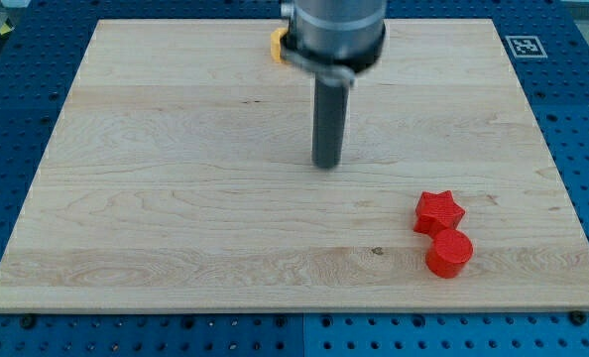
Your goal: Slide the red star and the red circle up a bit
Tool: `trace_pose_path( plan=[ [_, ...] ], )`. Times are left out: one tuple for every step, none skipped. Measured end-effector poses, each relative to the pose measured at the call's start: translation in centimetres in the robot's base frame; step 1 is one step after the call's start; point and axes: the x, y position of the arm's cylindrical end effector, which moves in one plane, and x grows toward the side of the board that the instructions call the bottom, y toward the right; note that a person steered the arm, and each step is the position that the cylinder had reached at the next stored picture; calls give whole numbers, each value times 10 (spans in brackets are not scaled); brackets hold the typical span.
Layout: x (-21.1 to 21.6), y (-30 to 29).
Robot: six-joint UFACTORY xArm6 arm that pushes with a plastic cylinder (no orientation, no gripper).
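The red star (438, 211) lies on the wooden board at the view's lower right. The red circle (449, 253) sits just below it and slightly to the right, touching or nearly touching it. My tip (326, 165) rests on the board near the middle, well to the left of and above both red blocks, apart from them.
A yellow block (277, 45) shows at the board's top edge, partly hidden behind the arm's body. The wooden board (176, 198) lies on a blue perforated table. A marker tag (524, 46) sits off the board's top right corner.
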Motion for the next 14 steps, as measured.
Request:
trace_pose_path(
  plan=[
    [86,6],
    [125,44],
    [124,150],
    [124,157],
    [125,139],
    [125,109],
    [125,113],
    [123,118],
    [116,115],
    [104,115],
    [88,115],
    [66,115],
    [37,115],
    [5,115]
  ],
)
